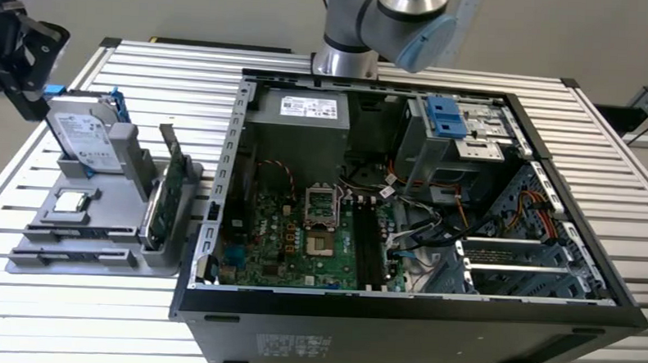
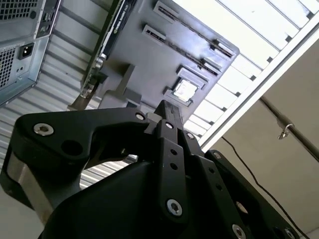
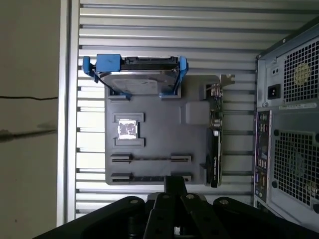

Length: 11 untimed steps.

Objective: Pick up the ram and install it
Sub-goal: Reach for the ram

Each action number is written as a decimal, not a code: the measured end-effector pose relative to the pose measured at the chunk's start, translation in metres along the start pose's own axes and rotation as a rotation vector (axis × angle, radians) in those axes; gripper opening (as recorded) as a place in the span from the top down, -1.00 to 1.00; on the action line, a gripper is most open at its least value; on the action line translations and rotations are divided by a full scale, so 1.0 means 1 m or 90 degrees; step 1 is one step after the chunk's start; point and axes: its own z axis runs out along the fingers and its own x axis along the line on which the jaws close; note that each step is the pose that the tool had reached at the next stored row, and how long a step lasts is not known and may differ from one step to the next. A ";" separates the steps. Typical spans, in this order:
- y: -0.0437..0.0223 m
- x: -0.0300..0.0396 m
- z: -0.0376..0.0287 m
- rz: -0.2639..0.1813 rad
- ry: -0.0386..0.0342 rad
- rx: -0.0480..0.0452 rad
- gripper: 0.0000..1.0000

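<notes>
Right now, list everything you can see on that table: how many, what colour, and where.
table: one, silver slats, under everything.
computer case: one, black, lying open, to the exterior view's right of the tray.
tray: one, grey, on the table beside the case.
hard drive: one, silver in a blue bracket, standing at one end of the tray.
processor chip: one, silver, flat in the tray's square pocket.
card: one, green, on edge along the tray's case side.
ram sticks: none in the tray's long slots.
arm: one, grey with a blue cap, behind the case.
gripper: one, black, shut, empty, in the air near the tray.
</notes>
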 end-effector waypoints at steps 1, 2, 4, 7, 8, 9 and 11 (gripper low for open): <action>-0.0013 0.0000 0.0000 -0.001 0.0000 0.0000 1.00; -0.0024 0.0000 -0.0001 -0.001 0.0001 0.0000 1.00; -0.0048 0.0001 -0.0001 -0.002 0.0002 0.0000 1.00; -0.0080 0.0001 -0.0002 -0.004 0.0003 0.0000 1.00; -0.0088 0.0001 -0.0002 -0.005 0.0003 -0.0001 1.00; -0.0096 0.0001 -0.0001 -0.005 0.0002 -0.0001 1.00; -0.0109 0.0001 -0.0001 -0.006 0.0003 -0.0001 1.00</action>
